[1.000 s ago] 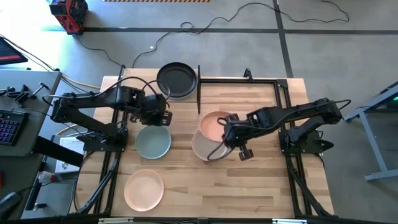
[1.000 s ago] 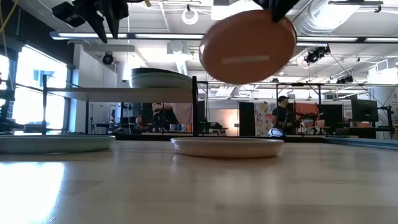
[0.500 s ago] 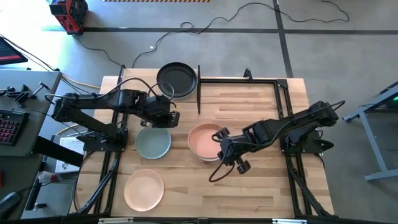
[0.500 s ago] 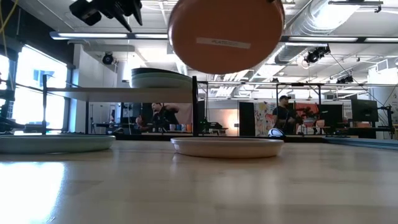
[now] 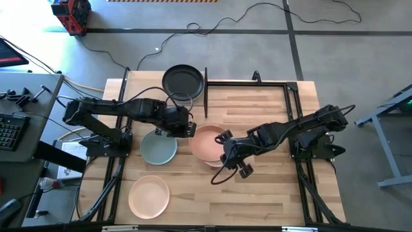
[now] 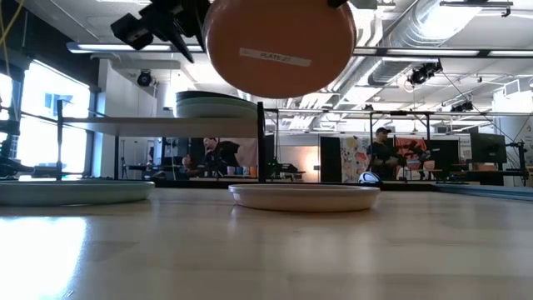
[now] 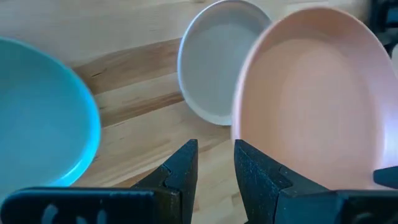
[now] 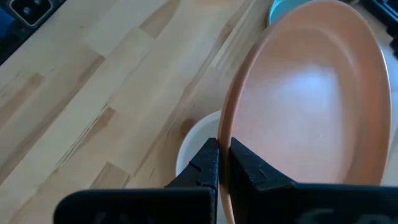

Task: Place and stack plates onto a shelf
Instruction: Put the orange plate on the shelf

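My right gripper (image 8: 224, 158) is shut on the salmon pink plate (image 5: 206, 143), which it carries tilted above the table; the low view shows the plate's underside (image 6: 279, 46) with a label. My left gripper (image 7: 216, 168) is open. It hovers beside the plate's left rim (image 7: 239, 118), and I see no touch. A beige plate (image 5: 217, 161) lies flat on the table under the pink one. A pale green plate (image 5: 158, 147) and a cream-peach plate (image 5: 149, 195) also lie flat. The shelf (image 6: 158, 123) carries a stack of plates with a black plate (image 5: 183, 82) on top. My right gripper pinches the salmon pink plate's rim (image 8: 225, 134) between its two fingers, one finger (image 8: 208, 163) under the plate and one (image 8: 250, 167) on its inner face. It comes from the table's right. The plate is lifted clear and tilted, its hollow facing up.
A black upright post (image 5: 205, 90) stands at the shelf's right end, and a black frame (image 5: 286, 90) runs along the table's far and right sides. Bare wood (image 5: 257, 193) lies toward the near right. People and equipment show in the room beyond the table (image 6: 383, 154).
My right gripper has carried the pink plate toward the table's left and a little nearer, over the beige plate. My left gripper has moved right from over the pale green plate toward the pink plate's left rim.
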Tool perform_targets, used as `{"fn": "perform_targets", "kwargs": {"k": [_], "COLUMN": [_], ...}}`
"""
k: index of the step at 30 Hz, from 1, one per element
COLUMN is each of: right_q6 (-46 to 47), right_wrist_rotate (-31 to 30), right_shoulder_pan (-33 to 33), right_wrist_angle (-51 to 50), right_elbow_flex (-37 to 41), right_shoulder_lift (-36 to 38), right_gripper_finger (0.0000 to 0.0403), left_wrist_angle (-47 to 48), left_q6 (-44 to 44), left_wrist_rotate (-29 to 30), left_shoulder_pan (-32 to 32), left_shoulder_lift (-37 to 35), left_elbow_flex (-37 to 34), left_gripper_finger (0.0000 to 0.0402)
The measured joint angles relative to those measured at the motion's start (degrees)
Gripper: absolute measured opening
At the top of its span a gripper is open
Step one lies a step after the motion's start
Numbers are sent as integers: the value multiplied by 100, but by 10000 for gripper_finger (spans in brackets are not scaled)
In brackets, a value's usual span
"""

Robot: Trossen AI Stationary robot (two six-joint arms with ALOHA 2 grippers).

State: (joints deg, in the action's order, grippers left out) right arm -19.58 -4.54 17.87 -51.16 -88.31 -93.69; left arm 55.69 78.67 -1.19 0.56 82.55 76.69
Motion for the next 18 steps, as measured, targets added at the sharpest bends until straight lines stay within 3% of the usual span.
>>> {"fn": "perform_targets", "kwargs": {"k": [4,18], "right_q6": [-45,-104], "right_wrist_rotate": [-1,-157], "right_shoulder_pan": [-69,-138], "right_wrist_angle": [0,1], "right_elbow_flex": [0,0], "right_shoulder_lift": [-20,-20], "right_gripper_finger": [0,0], "left_wrist_angle": [-355,-317], "left_q6": [-81,-89], "left_wrist_rotate": [-20,-107], "left_shoulder_pan": [0,-4], "left_shoulder_lift": [92,303], "left_elbow_flex": [4,-4], "left_gripper_finger": [92,84]}}
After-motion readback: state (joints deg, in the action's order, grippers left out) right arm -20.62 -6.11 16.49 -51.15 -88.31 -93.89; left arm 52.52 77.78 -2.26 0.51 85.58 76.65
